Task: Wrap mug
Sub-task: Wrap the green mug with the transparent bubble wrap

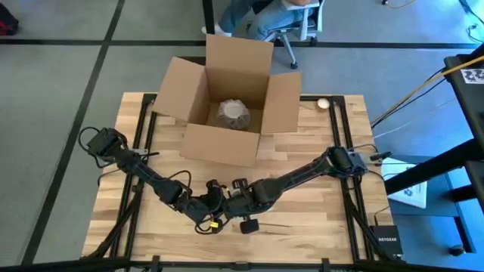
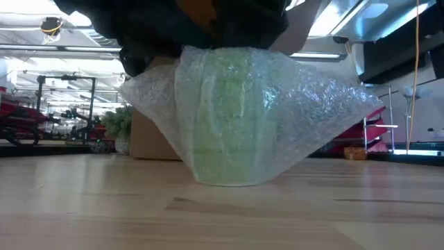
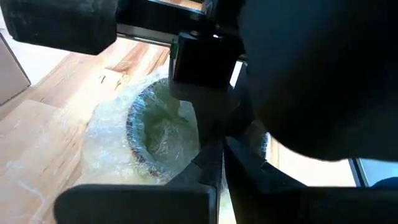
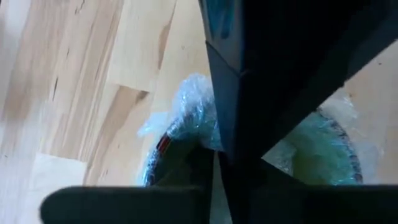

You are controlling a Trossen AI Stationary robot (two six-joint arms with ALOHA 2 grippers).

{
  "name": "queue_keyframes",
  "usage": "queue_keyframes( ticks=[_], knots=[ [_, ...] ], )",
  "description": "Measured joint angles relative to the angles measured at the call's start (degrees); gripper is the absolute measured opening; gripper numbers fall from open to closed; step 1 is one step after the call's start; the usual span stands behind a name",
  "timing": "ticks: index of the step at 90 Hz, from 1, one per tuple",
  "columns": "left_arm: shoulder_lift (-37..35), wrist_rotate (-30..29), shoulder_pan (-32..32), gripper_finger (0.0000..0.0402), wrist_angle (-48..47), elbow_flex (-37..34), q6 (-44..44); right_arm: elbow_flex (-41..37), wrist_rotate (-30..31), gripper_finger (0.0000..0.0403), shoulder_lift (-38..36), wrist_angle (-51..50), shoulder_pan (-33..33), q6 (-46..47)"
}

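Wrap covers the mug on every side seen in the low view, its loose ends flaring out to left and right beneath both grippers. Those loose ends still stand out from the green body; the grippers work at the mug's mouth while the mug rests on the table.

In the left wrist view the left gripper sits right at the mug's rim, with wrap pushed down into the hollow just ahead of the fingers; I judge they are tucking the sheet inside, but I cannot tell whether the jaws are closed on it. The right gripper hangs directly over the mug's mouth, wrap bunched beside its fingers; its jaws too are hidden by the arm's own body.

Beyond both grippers stands the box, flaps open, with one pale wrapped bundle on its floor. The mug is well apart from it, not yet packed.
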Motion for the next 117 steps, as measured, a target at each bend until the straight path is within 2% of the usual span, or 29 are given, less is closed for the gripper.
queue_keyframes(
  ticks=[27,42,56,67,80,101,117],
  knots=[
    [0.0,0.0,0.0,0.0,-0.4,0.0,-0.8,10.4,1.7,0.0014,-0.1,-15.3,0.4,0.0],
    [0.0,-0.1,0.0,0.0,-0.4,0.0,-0.8,12.5,4.5,0.0014,-0.1,-18.5,0.4,1.2],
    [0.0,-0.5,0.0,0.0,-0.3,0.0,-0.6,6.5,5.9,0.0014,-0.1,-12.7,-0.1,1.5],
    [0.0,-0.9,0.0,0.0,-0.2,0.0,-0.8,-0.9,3.3,0.0014,-0.1,-6.0,-0.6,2.1],
    [0.0,-1.2,0.0,0.0,0.2,0.0,-0.8,-3.8,1.8,0.0014,-0.3,-2.8,-0.8,2.7],
    [0.0,-1.1,0.0,0.0,-0.5,0.0,-0.9,5.1,1.4,0.0014,0.0,-8.4,-0.7,1.4],
    [0.0,-1.1,0.0,0.0,-0.5,0.0,-0.9,12.1,2.3,0.0014,-0.1,-18.7,0.4,1.9]
  ],
)
